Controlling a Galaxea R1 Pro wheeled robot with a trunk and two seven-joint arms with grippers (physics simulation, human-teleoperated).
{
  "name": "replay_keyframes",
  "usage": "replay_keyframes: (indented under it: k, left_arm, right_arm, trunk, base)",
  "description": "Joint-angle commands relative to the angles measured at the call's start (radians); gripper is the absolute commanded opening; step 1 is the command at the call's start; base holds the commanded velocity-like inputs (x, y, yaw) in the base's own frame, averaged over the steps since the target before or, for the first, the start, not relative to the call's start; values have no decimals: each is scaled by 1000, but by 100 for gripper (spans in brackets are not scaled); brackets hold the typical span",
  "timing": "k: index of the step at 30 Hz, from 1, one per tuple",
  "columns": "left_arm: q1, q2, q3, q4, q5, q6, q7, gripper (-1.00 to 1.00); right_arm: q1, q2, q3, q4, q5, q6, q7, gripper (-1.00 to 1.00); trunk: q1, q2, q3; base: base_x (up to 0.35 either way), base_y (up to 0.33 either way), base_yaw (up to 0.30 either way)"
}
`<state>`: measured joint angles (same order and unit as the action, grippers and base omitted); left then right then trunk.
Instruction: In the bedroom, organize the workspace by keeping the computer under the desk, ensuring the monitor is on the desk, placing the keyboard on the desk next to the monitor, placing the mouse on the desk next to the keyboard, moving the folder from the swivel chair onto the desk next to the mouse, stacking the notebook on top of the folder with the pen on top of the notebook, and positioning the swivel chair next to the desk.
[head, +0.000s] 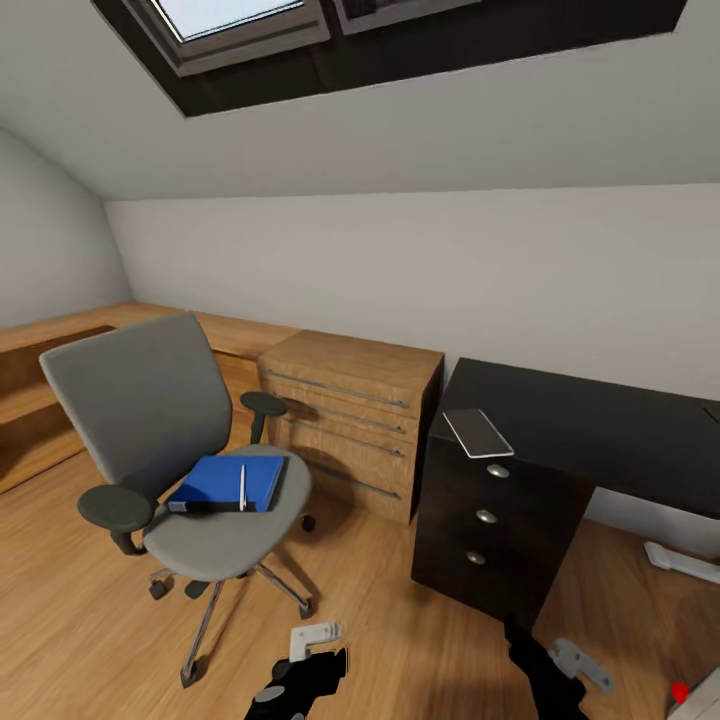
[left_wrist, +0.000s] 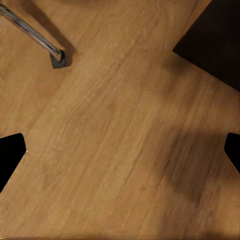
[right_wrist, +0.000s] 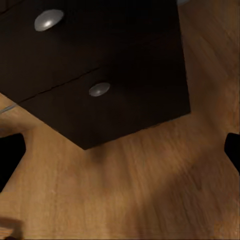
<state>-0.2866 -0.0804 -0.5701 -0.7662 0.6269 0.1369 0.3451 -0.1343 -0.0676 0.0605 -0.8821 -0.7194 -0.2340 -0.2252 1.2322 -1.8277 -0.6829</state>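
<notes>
The grey swivel chair (head: 150, 420) stands on the wood floor at the left, apart from the desk (head: 600, 420). On its seat lies a blue flat folder (head: 222, 482) with the thin white pen (head: 242, 487) on top; I cannot tell a notebook apart from it. The black desk with its three-drawer unit (head: 490, 520) is at the right. My left gripper (head: 305, 685) (left_wrist: 120, 152) hangs open over bare floor near a chair castor (left_wrist: 58, 58). My right gripper (head: 540, 665) (right_wrist: 120, 155) is open, low in front of the drawer unit (right_wrist: 100, 60).
A low light-wood cabinet (head: 350, 420) with long handles stands between chair and desk. A small flat silver-grey slab (head: 478, 432) lies on the desk's near corner. The desk's white leg (head: 680, 560) and a light grey box with a red dot (head: 681, 691) are at the lower right.
</notes>
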Motion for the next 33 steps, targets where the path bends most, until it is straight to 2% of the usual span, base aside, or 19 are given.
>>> replay_keyframes:
  k: [1,5,6,9,11,13,15,21,33]
  left_arm:
    - [-1,1,-5,20,6,-22,7,100]
    - [-1,1,-8,95,6,-124,6,100]
    - [-1,1,-8,130,7,-170,5,100]
    - [-1,1,-9,181,7,-224,6,100]
    - [-1,1,-9,238,8,-269,6,100]
    - [-1,2,-9,270,9,-290,7,100]
    - [0,1,-9,347,9,-319,11,100]
    - [-1,-1,-10,451,7,-332,10,100]
    - [-1,2,-6,485,13,-337,5,100]
  right_arm:
    - [2,-1,7,17,22,-7,-7,100]
    - [7,-2,9,69,131,-7,-8,100]
    - [9,-3,9,86,174,-8,-8,100]
    - [13,-5,9,104,223,-11,-6,100]
    - [16,-5,9,149,257,-35,-4,100]
    - [17,-5,10,178,271,-61,-3,100]
    - [19,-5,14,225,289,-120,2,100]
    - [19,-3,35,297,314,-152,26,100]
    - [19,13,42,363,319,-182,32,100]
  trunk:
    - [-4,7,2]
    - [-19,35,15]
    - [-23,42,18]
    - [-35,63,27]
    - [-42,77,34]
    - [-50,91,40]
    - [-58,105,46]
    - [-81,147,65]
    - [-127,231,103]
  base:
    - [0,0,0]
    - [0,0,0]
    - [0,0,0]
    - [0,0,0]
    - [0,0,0]
    - [0,0,0]
    - [0,0,0]
    - [0,0,0]
    - [0,0,0]
